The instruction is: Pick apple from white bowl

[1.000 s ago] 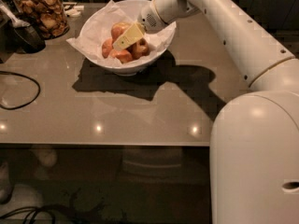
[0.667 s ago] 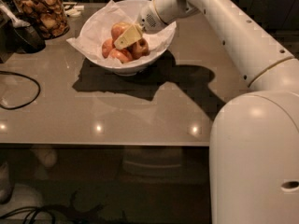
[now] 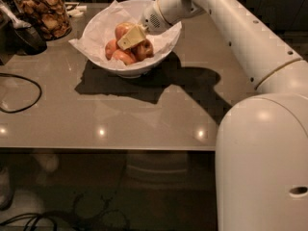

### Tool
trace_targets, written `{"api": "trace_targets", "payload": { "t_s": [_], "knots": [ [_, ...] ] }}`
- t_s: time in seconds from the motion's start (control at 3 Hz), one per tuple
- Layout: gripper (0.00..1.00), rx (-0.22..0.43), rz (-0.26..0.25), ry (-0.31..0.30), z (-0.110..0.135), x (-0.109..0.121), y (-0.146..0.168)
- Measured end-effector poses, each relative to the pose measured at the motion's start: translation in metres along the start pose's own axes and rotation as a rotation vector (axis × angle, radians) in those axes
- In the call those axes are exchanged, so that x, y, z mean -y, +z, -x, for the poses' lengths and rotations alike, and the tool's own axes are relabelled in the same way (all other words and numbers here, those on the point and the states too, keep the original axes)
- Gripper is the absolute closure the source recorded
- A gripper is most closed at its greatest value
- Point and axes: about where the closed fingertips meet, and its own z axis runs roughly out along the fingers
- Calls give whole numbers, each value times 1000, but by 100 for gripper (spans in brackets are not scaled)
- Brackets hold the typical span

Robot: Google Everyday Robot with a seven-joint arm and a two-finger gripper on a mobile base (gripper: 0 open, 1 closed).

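Note:
The white bowl (image 3: pixel 163 47) stands at the back of the grey table, lined with crinkled white paper. Several red-orange apples lie in it. The largest apple (image 3: pixel 121 29), with a pale blush, sits at the top of the pile, and smaller ones lie below it (image 3: pixel 145 50) and at the left (image 3: pixel 111 48). My gripper (image 3: pixel 131 37), pale yellow at its tip, reaches in from the right. It is down among the apples, right against the large apple and partly covering it.
A glass jar of brown snacks (image 3: pixel 44 12) stands at the back left, with a dark utensil (image 3: pixel 25 35) next to it. A black cable (image 3: pixel 21 93) loops on the table's left. My white arm and base (image 3: pixel 262 143) fill the right side. The table's front edge (image 3: pixel 106 149) runs across the middle.

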Motion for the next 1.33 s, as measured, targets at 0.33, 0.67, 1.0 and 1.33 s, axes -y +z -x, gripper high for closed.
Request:
{"api": "trace_targets", "payload": {
  "t_s": [0.33, 0.67, 1.0, 1.33],
  "knots": [
    [100, -1, 1, -1, 0, 0, 1],
    [100, 23, -41, -49, 21, -10, -13],
    [100, 58, -75, -108, 47, -26, -29],
    [100, 71, -76, -145, 68, -44, -40]
  ]
}}
